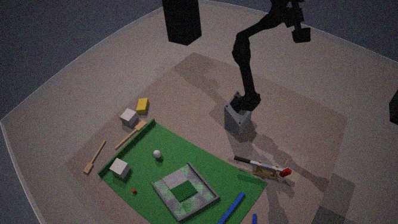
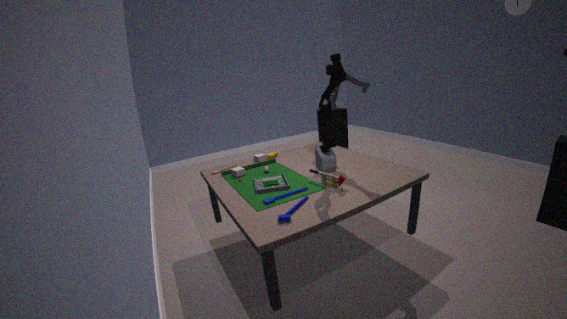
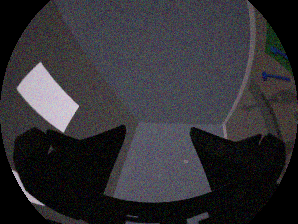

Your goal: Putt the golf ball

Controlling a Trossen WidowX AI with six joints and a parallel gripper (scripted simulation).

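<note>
The red putter (image 1: 263,164) (image 2: 328,175) lies on a small stand on the table, right of the green mat, with its black grip to the left and its red head (image 1: 285,171) to the right. The white golf ball (image 1: 156,154) (image 2: 266,169) rests on the green mat (image 1: 149,176) (image 2: 250,191). The grey ramp frame (image 1: 205,184) (image 2: 270,184) surrounds the raised green (image 1: 183,190). My gripper (image 1: 301,35) (image 2: 364,87) (image 3: 158,129) is open and empty, held high above the table, far from the putter. The wrist view shows only walls between the fingers.
Two white cubes (image 1: 128,117) (image 1: 120,167), a yellow block (image 1: 142,105), two wooden putters (image 1: 131,134) (image 1: 94,158), a small red marker (image 1: 133,190) and blue putters (image 1: 232,207) (image 2: 293,209) lie around the mat. The arm's base (image 1: 236,119) stands behind it. Dark boxes (image 1: 182,19) hang above.
</note>
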